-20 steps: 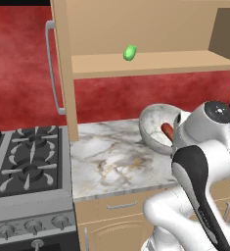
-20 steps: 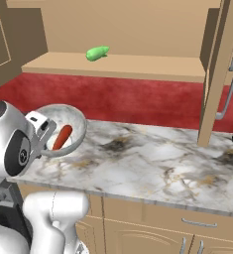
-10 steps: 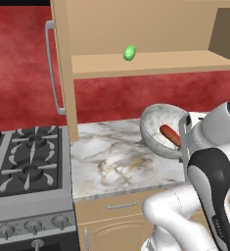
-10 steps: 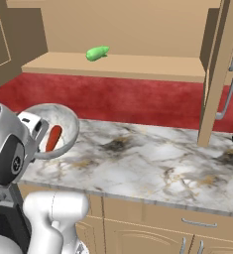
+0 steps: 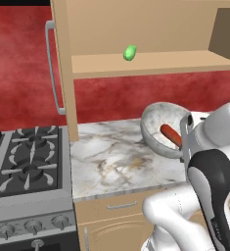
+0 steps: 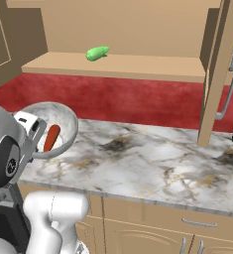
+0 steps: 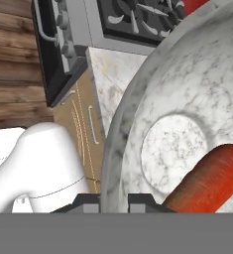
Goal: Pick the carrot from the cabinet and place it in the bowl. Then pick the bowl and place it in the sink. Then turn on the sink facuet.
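Note:
The bowl [image 5: 157, 123] hangs tilted above the marble counter [image 5: 111, 157], its speckled inside facing the stove side. My gripper [image 5: 184, 141] is shut on its rim. The orange-red carrot [image 5: 170, 135] lies inside it against the lower wall. In the right base view the bowl [image 6: 63, 119] and carrot [image 6: 52, 137] sit at the left, by the gripper [image 6: 34, 133]. The hand view looks into the bowl [image 7: 187, 94], with the carrot [image 7: 209, 181] at lower right and the gripper [image 7: 113, 202] on the rim. The open cabinet [image 5: 150, 63] is above. The sink and faucet are out of view.
A green vegetable [image 5: 129, 52] lies on the cabinet shelf [image 6: 118, 67]. The open cabinet door with its bar handle [image 5: 50, 68] stands left of the shelf, and a second door [image 6: 227, 64] stands at the right. A gas stove [image 5: 23, 162] adjoins the counter [image 6: 147, 163].
The arm has swung, and the held bowl has tipped further onto its side and shifted slightly along the counter. The carrot has stayed inside it.

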Available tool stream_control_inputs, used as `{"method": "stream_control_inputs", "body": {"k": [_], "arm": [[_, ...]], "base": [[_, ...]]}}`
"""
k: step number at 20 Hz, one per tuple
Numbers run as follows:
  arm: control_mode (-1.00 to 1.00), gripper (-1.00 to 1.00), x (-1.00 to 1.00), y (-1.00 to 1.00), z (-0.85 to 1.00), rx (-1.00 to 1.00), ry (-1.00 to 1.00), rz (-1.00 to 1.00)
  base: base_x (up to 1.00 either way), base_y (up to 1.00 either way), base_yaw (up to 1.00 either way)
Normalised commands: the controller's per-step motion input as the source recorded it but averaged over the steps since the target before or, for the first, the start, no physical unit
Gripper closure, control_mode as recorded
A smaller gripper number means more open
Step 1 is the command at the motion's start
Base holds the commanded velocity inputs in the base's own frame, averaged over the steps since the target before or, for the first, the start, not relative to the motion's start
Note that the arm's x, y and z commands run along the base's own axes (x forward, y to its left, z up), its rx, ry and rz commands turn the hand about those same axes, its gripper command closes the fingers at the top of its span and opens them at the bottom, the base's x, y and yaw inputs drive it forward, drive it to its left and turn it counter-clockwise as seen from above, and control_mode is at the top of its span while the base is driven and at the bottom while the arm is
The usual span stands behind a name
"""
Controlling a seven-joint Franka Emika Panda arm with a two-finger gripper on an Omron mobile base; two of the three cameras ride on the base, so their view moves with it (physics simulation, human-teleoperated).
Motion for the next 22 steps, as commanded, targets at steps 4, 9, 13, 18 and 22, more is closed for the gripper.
{"method": "stream_control_inputs", "body": {"k": [4,9,13,18,22], "arm": [[1.00,1.00,0.00,0.00,0.00,0.00,0.00,0.00],[1.00,1.00,0.00,0.00,0.00,0.00,0.00,0.00],[1.00,1.00,0.00,0.00,0.00,0.00,0.00,0.00],[1.00,1.00,0.00,0.00,0.00,0.00,0.00,0.00],[1.00,1.00,0.00,0.00,0.00,0.00,0.00,0.00]], "base": [[-0.03,0.00,0.00],[-0.68,0.00,0.00],[-1.00,-0.01,0.00],[-0.97,-0.05,0.00],[-0.61,-0.10,0.16]]}}
